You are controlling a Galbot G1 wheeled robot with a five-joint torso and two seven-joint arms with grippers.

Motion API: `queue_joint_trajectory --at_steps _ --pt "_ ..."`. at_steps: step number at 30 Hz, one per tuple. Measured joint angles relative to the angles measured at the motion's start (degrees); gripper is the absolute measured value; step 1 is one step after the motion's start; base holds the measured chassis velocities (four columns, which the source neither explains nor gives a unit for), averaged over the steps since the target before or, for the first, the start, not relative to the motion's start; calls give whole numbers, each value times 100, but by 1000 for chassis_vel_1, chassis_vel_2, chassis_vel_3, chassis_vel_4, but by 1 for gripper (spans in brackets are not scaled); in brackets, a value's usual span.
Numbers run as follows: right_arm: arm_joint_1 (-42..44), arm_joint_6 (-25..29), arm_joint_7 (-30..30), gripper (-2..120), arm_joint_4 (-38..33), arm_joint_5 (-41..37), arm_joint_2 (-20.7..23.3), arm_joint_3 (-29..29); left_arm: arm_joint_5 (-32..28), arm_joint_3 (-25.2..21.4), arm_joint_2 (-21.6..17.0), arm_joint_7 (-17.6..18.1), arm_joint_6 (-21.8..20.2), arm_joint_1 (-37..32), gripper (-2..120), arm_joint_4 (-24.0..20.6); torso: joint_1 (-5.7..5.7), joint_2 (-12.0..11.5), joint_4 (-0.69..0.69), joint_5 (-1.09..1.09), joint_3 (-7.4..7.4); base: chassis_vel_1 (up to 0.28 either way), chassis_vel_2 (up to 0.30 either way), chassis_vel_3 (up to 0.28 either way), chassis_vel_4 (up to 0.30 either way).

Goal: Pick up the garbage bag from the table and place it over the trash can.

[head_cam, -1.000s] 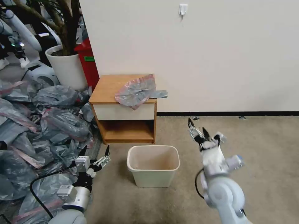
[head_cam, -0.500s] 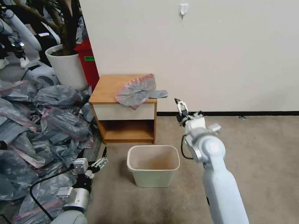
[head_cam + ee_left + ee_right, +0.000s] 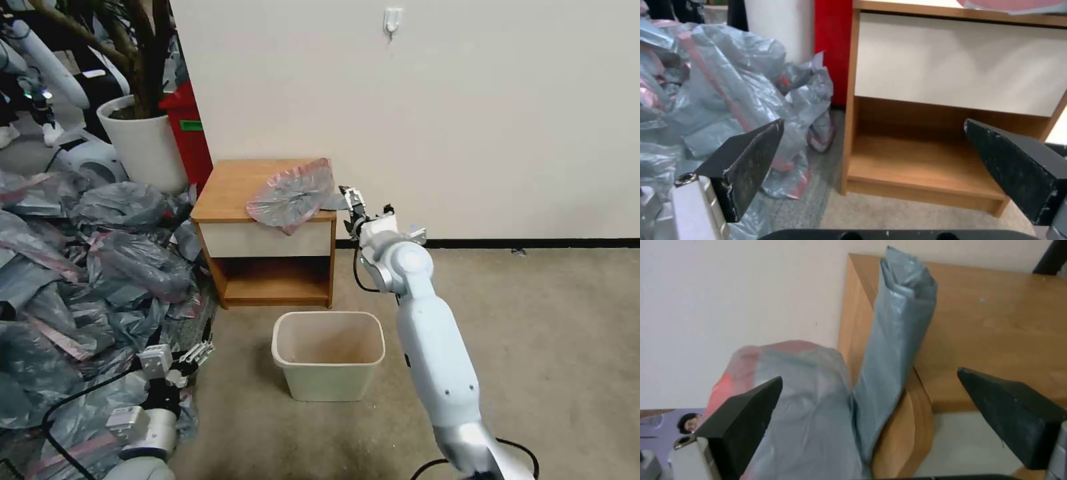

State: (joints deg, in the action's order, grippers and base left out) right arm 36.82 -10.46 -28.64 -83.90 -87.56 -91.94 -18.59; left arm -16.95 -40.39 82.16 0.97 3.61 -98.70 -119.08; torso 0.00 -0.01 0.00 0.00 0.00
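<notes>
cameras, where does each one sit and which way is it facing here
Head view: high on the robot, looking forward and down at the table, trash can and garbage bag; both arms show, right gripper beside the bag's tail, left gripper low by the heap of bags.
Left wrist view: low, facing the table's open shelf; its own open fingers frame it.
Right wrist view: at the table's corner, facing the bag; open fingers straddle it.
Shared: all three show the table and the garbage bag.

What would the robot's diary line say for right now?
right claw: open, at garbage bag | bag: on table | left claw: open, low, idle | trash can: unlined
</notes>
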Motion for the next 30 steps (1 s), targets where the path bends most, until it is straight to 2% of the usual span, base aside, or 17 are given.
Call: queue_joint_trajectory --at_steps 11,17,20,22,24,27,29,30 --pt "-218 46 142 100 378 90 -16 3 14 -76 17 8 5 -40 100 -22 0 0 -1 0 0 0 0 0 0" --pt "-431 86 235 99 709 210 -18 9 17 -118 -9 136 6 -37 100 -53 0 0 0 0 0 0 0 0 0" --pt "-487 86 242 93 768 217 -18 3 18 -135 -15 143 6 -37 100 -53 0 0 -1 0 0 0 0 0 0" --pt "-529 86 249 83 828 222 -19 2 19 -145 -15 149 6 -31 100 -52 0 0 0 0 0 0 0 0 0" --pt "-546 85 252 80 861 228 -19 4 19 -148 -15 151 6 -30 100 -52 0 0 0 0 0 0 0 0 0" --pt "-585 81 263 64 965 273 -22 7 20 -167 -12 156 6 -29 100 -48 0 0 0 0 0 0 0 0 0" --pt "-592 81 271 61 989 287 -22 7 20 -173 -12 157 6 -30 100 -44 0 0 -1 0 0 0 0 0 0" --pt "-597 81 279 55 1010 302 -22 7 20 -180 -12 158 6 -32 100 -42 0 0 0 0 0 0 0 0 0"
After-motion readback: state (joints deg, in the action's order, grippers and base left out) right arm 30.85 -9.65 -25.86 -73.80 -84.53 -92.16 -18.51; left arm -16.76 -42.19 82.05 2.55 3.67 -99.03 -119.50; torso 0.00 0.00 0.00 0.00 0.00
